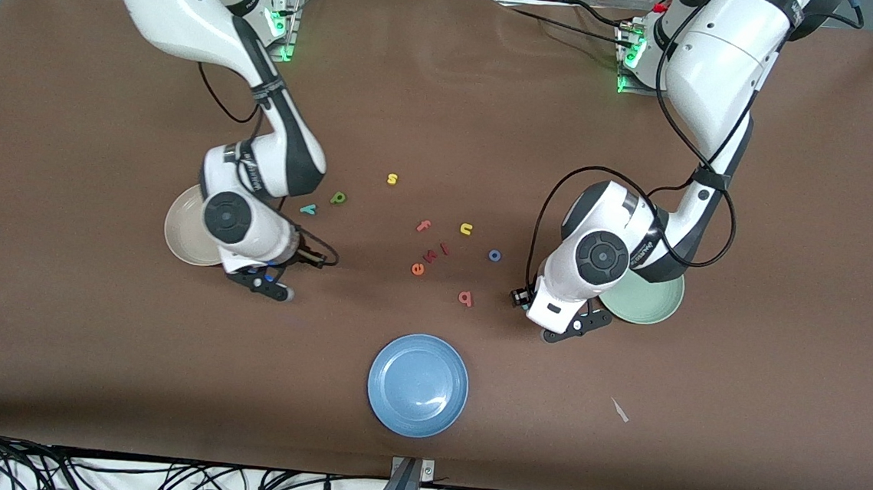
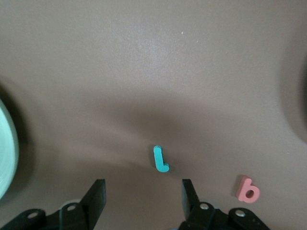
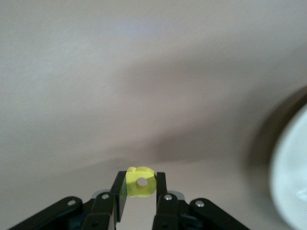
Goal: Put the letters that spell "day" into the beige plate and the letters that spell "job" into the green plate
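You've got distractors mid-counter [image 1: 91,344]: yellow s [image 1: 392,179], pink f [image 1: 424,226], yellow u [image 1: 466,229], orange e [image 1: 418,269], plus a blue plate [image 1: 418,384] nearer the cam. Left pincer [image 2: 144,194] stands open over the teal j [image 2: 160,159], pink b [image 2: 248,189] just beside (j shows only in the wrist view). Right pincer [image 3: 140,184] is clamped on the yellow a [image 3: 140,181], by the beige plate [image 1: 180,231]. Green plate [image 1: 651,302] sits under the left arm.

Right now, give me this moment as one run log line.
right hand: shut on yellow a, beside beige plate | left hand: open above teal j | green plate: no letters seen
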Controlling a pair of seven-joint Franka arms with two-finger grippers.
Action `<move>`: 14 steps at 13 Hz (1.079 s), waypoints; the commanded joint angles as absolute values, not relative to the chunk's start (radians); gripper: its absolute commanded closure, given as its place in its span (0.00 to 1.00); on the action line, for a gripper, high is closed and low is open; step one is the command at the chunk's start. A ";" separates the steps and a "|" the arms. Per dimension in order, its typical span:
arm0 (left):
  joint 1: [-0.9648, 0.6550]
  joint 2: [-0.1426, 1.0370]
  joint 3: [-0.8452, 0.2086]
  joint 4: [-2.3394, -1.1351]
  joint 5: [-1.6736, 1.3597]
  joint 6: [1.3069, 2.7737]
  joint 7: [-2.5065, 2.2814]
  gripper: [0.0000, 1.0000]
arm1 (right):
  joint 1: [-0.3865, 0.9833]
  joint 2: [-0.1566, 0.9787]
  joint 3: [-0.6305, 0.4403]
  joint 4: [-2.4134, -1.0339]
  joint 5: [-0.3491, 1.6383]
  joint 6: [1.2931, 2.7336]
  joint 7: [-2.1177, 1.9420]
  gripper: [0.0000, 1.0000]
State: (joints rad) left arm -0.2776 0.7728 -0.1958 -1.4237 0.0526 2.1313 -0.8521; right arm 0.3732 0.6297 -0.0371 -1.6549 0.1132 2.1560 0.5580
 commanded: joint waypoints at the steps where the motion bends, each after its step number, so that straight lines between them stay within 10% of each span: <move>1: -0.285 0.817 -0.196 -1.427 0.084 2.192 -0.870 0.31 | 0.365 0.598 -0.066 -1.673 0.121 2.096 0.442 1.00; 14: -0.287 0.887 -0.198 -1.425 0.080 2.310 -0.953 0.48 | 0.365 0.364 -0.282 -2.060 0.121 2.231 -0.013 1.00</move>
State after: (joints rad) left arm -0.2802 0.8805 -0.1968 -1.4331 0.0565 2.3051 -0.9246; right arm 0.3581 0.4301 -0.2520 -1.9360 0.1132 2.1482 0.0621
